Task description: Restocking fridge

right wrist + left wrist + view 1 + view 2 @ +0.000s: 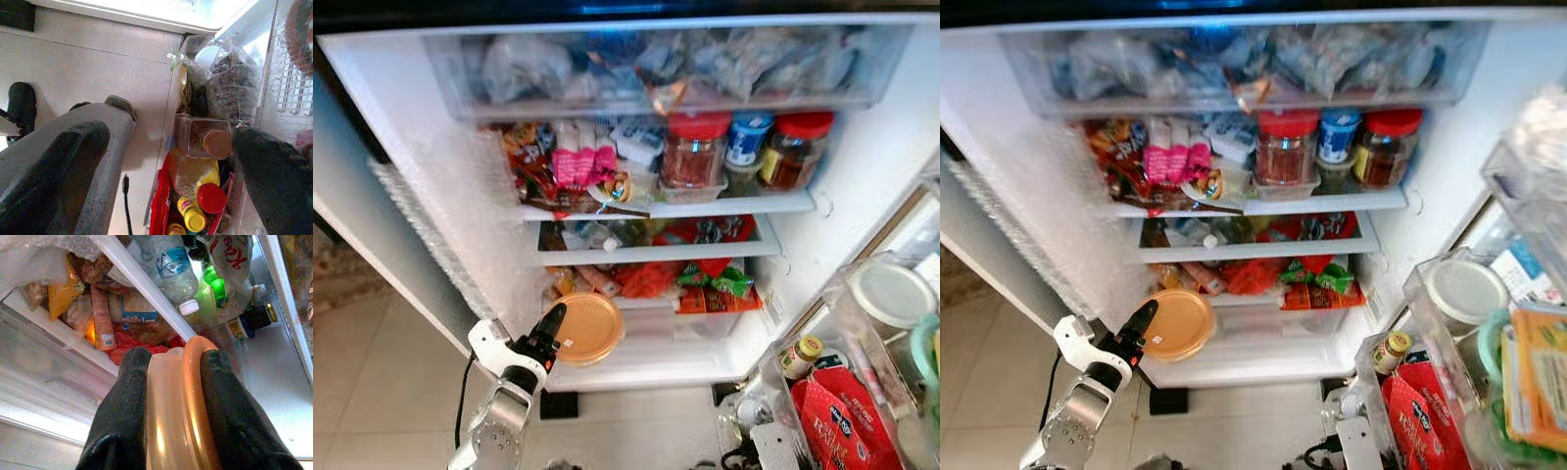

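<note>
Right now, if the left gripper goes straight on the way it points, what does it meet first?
Likely the white shelf edge, right ahead of the orange container that the left gripper holds; depth is unclear.

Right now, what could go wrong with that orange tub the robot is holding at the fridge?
The left gripper pinches the orange container only at its rim, so it might slip and drop to the tiled floor. The lower shelf looks packed with packets, so pushing the tub in could knock some out.
</note>
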`<state>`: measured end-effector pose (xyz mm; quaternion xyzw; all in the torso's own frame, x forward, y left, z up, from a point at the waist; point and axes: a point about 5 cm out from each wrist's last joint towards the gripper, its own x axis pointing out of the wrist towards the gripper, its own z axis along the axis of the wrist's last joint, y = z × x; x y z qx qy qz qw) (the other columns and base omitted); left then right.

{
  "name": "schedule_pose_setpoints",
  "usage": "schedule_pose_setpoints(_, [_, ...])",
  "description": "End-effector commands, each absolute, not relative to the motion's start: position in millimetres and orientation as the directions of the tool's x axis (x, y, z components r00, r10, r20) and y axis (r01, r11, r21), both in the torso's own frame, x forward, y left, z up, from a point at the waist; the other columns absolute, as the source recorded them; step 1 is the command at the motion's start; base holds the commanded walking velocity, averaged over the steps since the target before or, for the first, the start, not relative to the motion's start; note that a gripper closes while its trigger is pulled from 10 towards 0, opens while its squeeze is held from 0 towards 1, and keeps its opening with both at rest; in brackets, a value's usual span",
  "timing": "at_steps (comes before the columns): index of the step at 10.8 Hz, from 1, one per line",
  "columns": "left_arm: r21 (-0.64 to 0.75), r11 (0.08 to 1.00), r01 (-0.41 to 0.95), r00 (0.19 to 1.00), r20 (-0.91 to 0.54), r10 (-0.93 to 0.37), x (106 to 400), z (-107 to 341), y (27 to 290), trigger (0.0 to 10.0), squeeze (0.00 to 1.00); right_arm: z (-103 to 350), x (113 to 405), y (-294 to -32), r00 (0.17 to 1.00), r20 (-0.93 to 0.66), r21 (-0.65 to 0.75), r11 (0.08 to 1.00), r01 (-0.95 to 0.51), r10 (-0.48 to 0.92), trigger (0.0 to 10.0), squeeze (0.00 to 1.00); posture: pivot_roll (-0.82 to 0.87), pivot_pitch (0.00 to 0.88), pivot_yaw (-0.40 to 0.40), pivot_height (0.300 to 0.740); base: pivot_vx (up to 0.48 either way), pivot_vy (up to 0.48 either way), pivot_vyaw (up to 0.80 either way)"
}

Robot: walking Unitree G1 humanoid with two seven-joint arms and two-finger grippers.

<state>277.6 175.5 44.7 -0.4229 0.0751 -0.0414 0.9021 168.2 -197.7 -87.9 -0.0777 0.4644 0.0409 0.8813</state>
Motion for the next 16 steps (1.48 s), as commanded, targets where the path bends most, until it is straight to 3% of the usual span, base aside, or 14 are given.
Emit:
schedule_pose_setpoints(1, [-0.763, 0.646, 0.007, 0.987, -0.098, -0.127, 277.6, 46.5, 177.4, 10.0, 0.0, -94.3, 154.0, -197.9, 0.517, -0.856, -0.092, 0.984, -0.151, -0.001, 10.0, 0.0, -0.08, 0.117, 0.006, 0.656, 0.0, 0.0, 0.0])
schedule_pose_setpoints(9, [-0.755, 0.655, 0.021, 0.99, -0.077, -0.121, 285.0, 53.4, 176.4, 10.0, 0.0, -93.8, 154.6, -197.4, 0.53, -0.848, -0.087, 0.986, -0.143, 0.002, 10.0, 0.0, -0.08, 0.12, 0.007, 0.656, 0.0, 0.0, 0.0])
schedule_pose_setpoints(11, [-0.764, 0.642, 0.061, 0.982, -0.068, -0.174, 292.3, 58.7, 166.9, 10.0, 0.0, -94.0, 154.1, -197.8, 0.526, -0.85, -0.09, 0.985, -0.148, 0.001, 10.0, 0.0, -0.08, 0.12, 0.007, 0.656, 0.0, 0.0, 0.0])
schedule_pose_setpoints(13, [-0.803, 0.593, 0.059, 0.985, -0.049, -0.165, 295.5, 59.7, 166.9, 10.0, 0.0, -94.1, 153.9, -197.7, 0.527, -0.85, -0.09, 0.985, -0.144, 0.0, 10.0, 0.0, -0.08, 0.12, 0.008, 0.656, 0.0, 0.0, 0.0])
schedule_pose_setpoints(14, [-0.853, 0.518, 0.064, 0.985, -0.03, -0.172, 297.3, 59.4, 165.9, 10.0, 0.0, -94.1, 154.0, -197.7, 0.526, -0.85, -0.09, 0.985, -0.146, 0.0, 10.0, 0.0, -0.08, 0.124, 0.004, 0.656, 0.0, 0.0, 0.0])
schedule_pose_setpoints(16, [-0.856, 0.513, 0.065, 0.982, -0.036, -0.184, 299.3, 56.6, 165.0, 10.0, 0.0, -94.2, 153.8, -197.6, 0.526, -0.851, -0.088, 0.985, -0.146, 0.002, 10.0, 0.0, -0.08, 0.125, 0.006, 0.656, 0.0, 0.0, 0.0])
